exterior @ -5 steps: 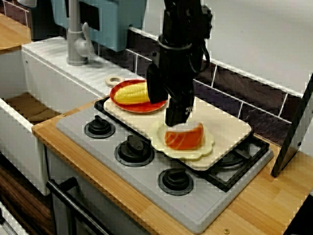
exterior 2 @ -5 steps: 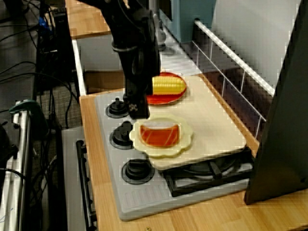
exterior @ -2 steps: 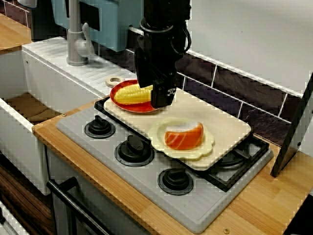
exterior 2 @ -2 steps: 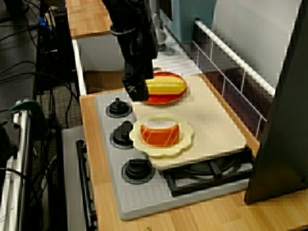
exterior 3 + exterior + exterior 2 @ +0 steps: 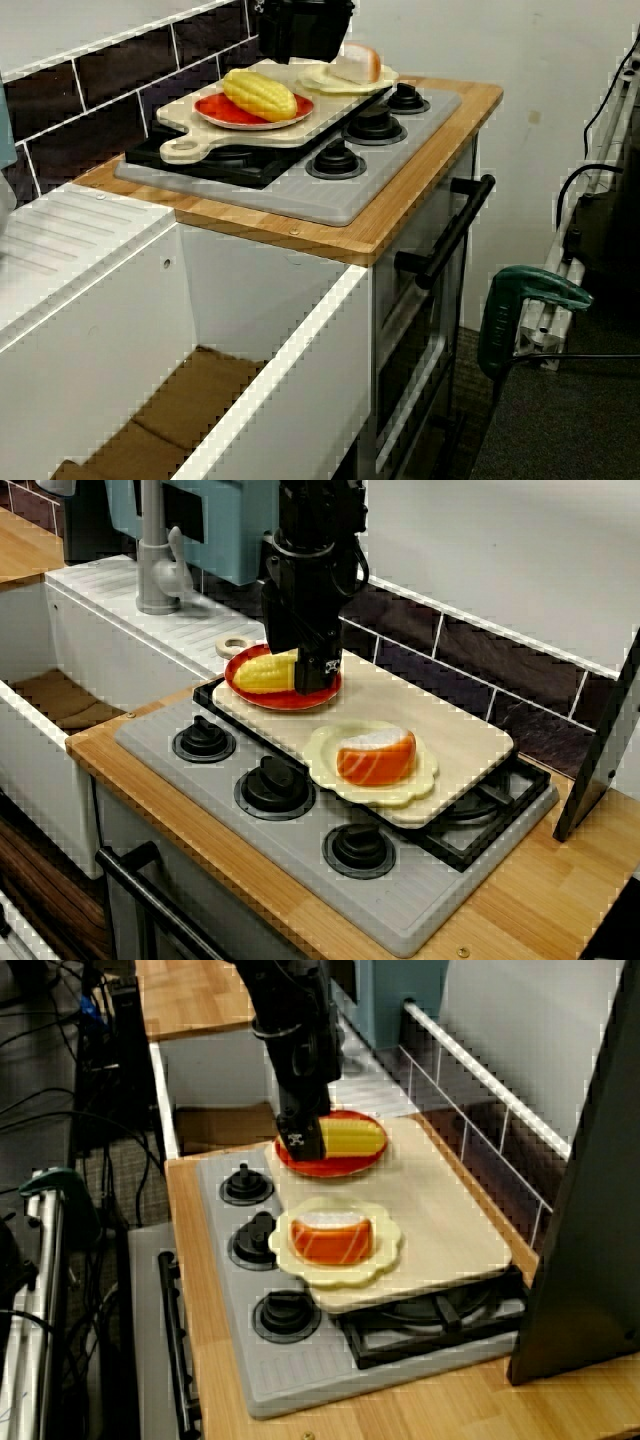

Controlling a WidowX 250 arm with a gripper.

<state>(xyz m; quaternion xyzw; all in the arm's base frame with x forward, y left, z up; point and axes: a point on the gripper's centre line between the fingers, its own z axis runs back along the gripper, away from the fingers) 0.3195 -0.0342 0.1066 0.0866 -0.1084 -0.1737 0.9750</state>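
At the board's [image 5: 465, 735] left end, on the stove [image 5: 300, 855] set in the bench [image 5: 520, 905], corn [image 5: 262, 670] lies on a red plate [image 5: 243, 690], its long axis across the board's width. The pincer [image 5: 316, 678] hangs low by the corn's right side, so the corn lies left of it. Its body hides the jaws, so I cannot tell whether they are apart or together. Further right, salmon [image 5: 375, 760] sits on a cream plate [image 5: 325, 772] by the board's front edge.

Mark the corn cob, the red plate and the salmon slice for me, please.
corn cob [image 5: 262, 672], view facing the tiled wall, on its exposed yellow kernels.
red plate [image 5: 212, 108], view from the sink side, on bare red surface beside the cob.
salmon slice [image 5: 375, 763], view facing the tiled wall, on its orange side.
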